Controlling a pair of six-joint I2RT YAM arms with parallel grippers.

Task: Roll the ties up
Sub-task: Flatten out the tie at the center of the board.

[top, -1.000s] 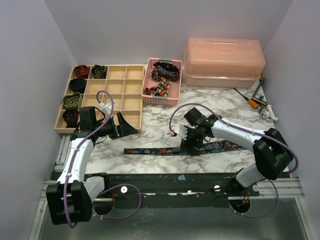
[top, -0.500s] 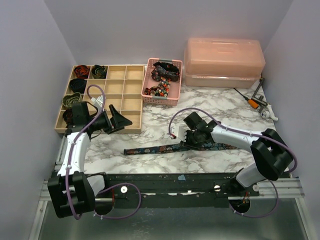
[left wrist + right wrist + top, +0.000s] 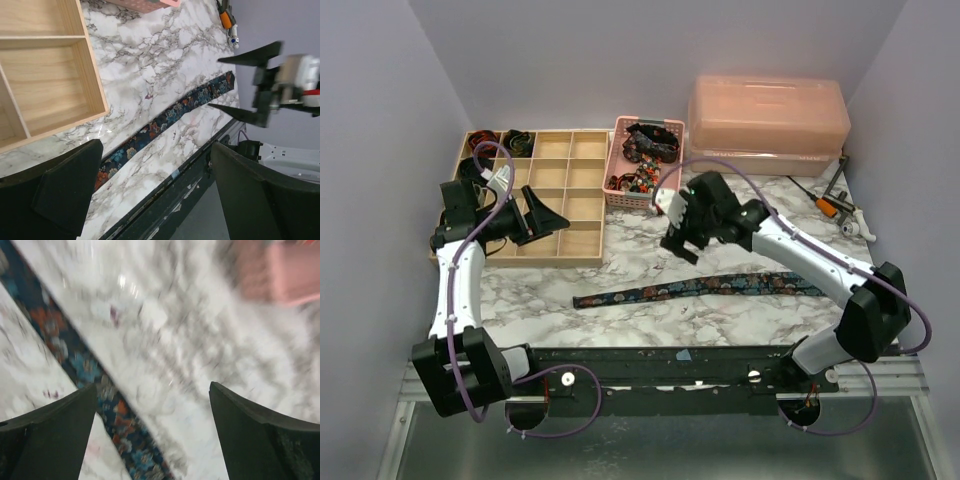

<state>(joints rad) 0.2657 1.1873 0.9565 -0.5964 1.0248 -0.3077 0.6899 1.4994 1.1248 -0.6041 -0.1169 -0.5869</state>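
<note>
A long floral necktie lies flat on the marble table, stretched left to right near the front edge. It also shows in the left wrist view and the right wrist view. My right gripper is open and empty, raised above the table behind the tie's middle. My left gripper is open and empty, held above the front of the wooden compartment tray. Rolled ties sit in the tray's left compartments. More ties fill the pink mesh basket.
A pink lidded plastic box stands at the back right. Small tools with an orange handle lie at the right edge. The black rail runs along the table's front edge.
My right gripper let go of the tie and rose up and back; the tie now lies flat. My left gripper moved back and left over the tray.
</note>
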